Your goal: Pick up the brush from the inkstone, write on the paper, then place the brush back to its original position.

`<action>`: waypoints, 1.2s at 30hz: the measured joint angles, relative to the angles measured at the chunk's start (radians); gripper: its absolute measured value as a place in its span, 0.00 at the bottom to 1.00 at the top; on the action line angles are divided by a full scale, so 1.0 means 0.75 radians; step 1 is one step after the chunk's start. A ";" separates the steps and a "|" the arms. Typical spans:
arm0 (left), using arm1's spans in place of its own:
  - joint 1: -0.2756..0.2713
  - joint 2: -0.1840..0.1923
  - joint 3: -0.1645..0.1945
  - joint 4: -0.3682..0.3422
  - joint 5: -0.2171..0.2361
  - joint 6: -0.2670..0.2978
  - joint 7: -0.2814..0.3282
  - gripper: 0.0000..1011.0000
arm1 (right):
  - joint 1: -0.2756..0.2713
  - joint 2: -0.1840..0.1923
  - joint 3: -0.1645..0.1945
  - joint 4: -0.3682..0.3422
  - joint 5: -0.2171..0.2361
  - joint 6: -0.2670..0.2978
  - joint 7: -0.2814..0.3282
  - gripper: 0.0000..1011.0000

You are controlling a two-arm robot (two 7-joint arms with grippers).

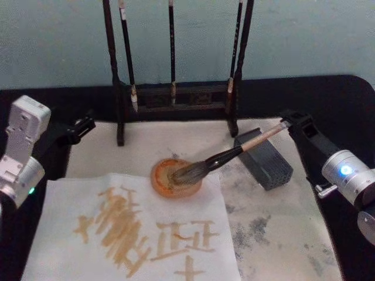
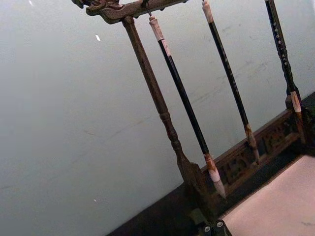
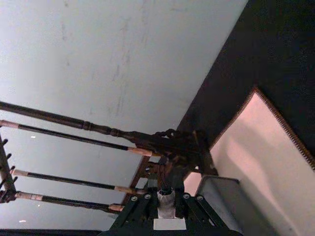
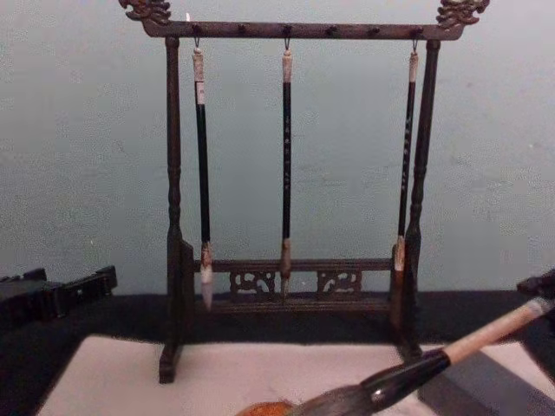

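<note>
Right claw [image 1: 291,123], clenched on the pale handle tip of the brush [image 1: 229,153], whose bristles lie in the inkstone [image 1: 157,175] at the paper's [image 1: 70,199] far edge: light, stiff shaft, soft head, best held by the handle; left claw [image 1: 84,124] parked at tabletop [image 1: 345,99] left.

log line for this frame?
step: brush return | brush: bristles in inkstone | paper: written | right end effector: at handle end | left end effector: parked, left edge
</note>
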 joint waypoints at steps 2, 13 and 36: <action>0.000 0.000 0.000 0.000 0.000 0.000 0.000 0.99 | 0.010 0.004 -0.005 0.021 0.008 0.000 0.012 0.18; 0.000 0.000 0.000 0.000 0.000 0.000 0.000 0.99 | 0.069 0.029 -0.037 0.105 0.016 -0.010 0.062 0.18; 0.000 0.000 0.000 0.000 0.000 0.000 0.000 0.99 | 0.169 0.047 -0.117 0.215 0.040 -0.039 0.106 0.18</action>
